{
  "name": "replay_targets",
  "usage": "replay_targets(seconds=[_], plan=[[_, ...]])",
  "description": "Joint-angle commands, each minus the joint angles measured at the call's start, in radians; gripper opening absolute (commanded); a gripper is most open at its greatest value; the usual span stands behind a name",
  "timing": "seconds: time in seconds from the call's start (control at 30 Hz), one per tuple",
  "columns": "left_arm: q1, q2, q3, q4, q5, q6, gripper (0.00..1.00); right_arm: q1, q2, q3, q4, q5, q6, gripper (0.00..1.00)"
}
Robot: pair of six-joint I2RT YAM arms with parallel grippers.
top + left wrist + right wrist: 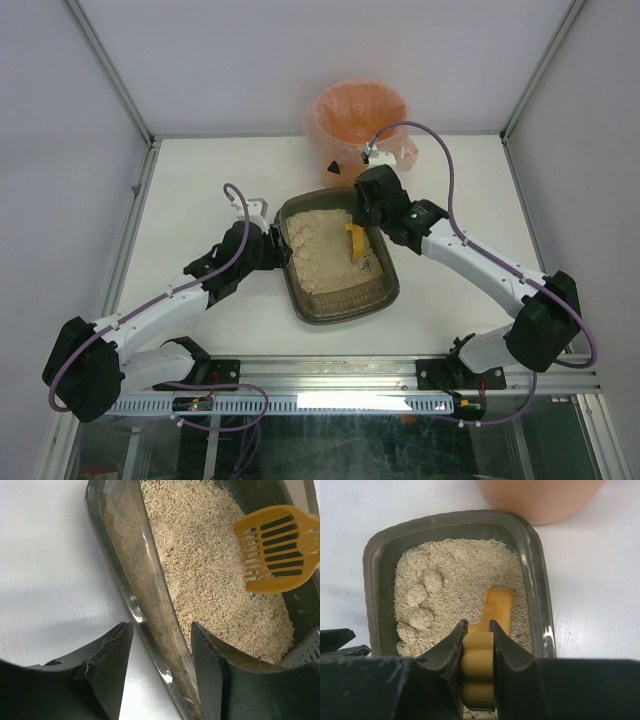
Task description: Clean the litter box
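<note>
Glossy litter box (345,306) — grainy litter (320,250), slotted scoop (277,547).

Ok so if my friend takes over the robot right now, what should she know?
Left gripper: open, jaws either side of the litter box left wall, not clamped yet.
Right gripper: shut on the yellow slotted scoop handle, with the scoop head at the litter surface.
Pink-lined bin: just beyond the box's far end.
Done: scoop in hand.
Left: rounded clumps lie in the litter. Scoop them out, probably into the bin.
</note>
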Motion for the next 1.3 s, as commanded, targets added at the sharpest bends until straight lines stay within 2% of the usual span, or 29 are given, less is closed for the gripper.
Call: replay_targets(seconds=[0.0, 0.37, 0.57, 0.67, 0.87, 1.07, 1.27], plan=[[0.005, 0.004, 0.054, 0.057, 0.034, 0.033, 0.51, 0.000, -0.022, -0.046, 0.135, -0.155, 0.117, 0.00], [0.005, 0.048, 0.072, 0.059, 0.049, 0.046, 0.47, -0.028, -0.073, -0.185, 0.237, -0.239, 0.219, 0.00], [0.005, 0.100, 0.098, 0.060, 0.071, 0.063, 0.39, -0.145, -0.120, -0.390, 0.405, -0.347, 0.335, 0.00], [0.005, 0.119, 0.105, 0.059, 0.070, 0.069, 0.34, -0.164, -0.110, -0.469, 0.487, -0.389, 0.374, 0.00], [0.003, 0.172, 0.123, 0.053, 0.071, 0.080, 0.26, -0.149, -0.028, -0.545, 0.663, -0.406, 0.462, 0.00], [0.004, 0.204, 0.128, 0.053, 0.082, 0.085, 0.26, -0.069, 0.101, -0.543, 0.812, -0.420, 0.535, 0.00], [0.003, 0.210, 0.130, 0.052, 0.085, 0.088, 0.26, -0.034, 0.154, -0.567, 0.935, -0.449, 0.584, 0.00]])
